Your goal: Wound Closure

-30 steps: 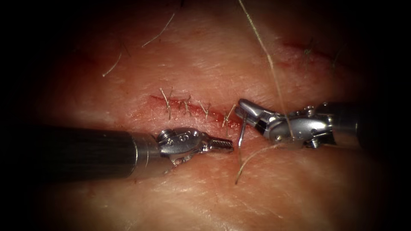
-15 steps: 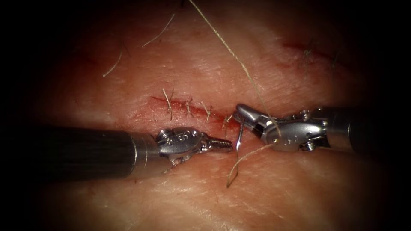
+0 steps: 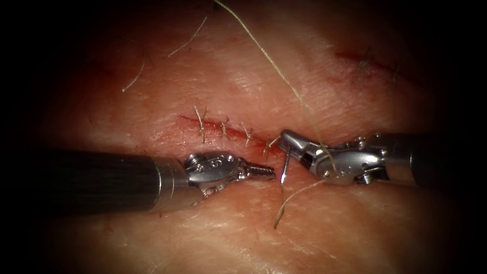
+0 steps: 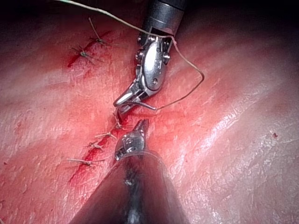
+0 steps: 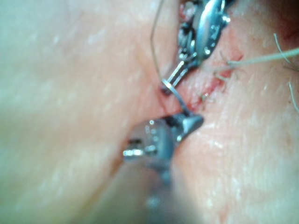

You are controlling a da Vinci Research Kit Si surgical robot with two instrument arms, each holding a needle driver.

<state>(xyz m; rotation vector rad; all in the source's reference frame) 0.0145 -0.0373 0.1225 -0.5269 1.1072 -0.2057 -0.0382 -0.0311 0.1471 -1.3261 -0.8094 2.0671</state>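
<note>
The cut (image 3: 185, 120) runs across the tissue (image 3: 233, 76) with several stitches (image 3: 224, 127) over it. My right tool (image 3: 285, 138) is at the cut's right end, shut on the curved needle (image 3: 285, 163) near one end. The needle hangs down to just off my left tool (image 3: 271, 173), which is shut and holds nothing. Thread (image 3: 284, 76) leaves the needle's lower end, loops over the tissue, crosses the right tool and rises out of view. The wrist views show the right tool (image 4: 119, 103) (image 5: 194, 122), needle (image 4: 145, 106) (image 5: 176, 99) and left tool (image 4: 141, 125) (image 5: 168, 81). I cannot tell whether the needle's gripped end is in the tissue.
Two cut pieces of thread (image 3: 188, 36) lie on the tissue above the cut, toward the upper left. A second red mark (image 3: 365, 58) sits at the far right. Red fluid (image 3: 167, 136) stains the cut's edges.
The thread's upper run has swung to the left. The right tool with the needle has shifted slightly down and left. The left tool has not moved.
</note>
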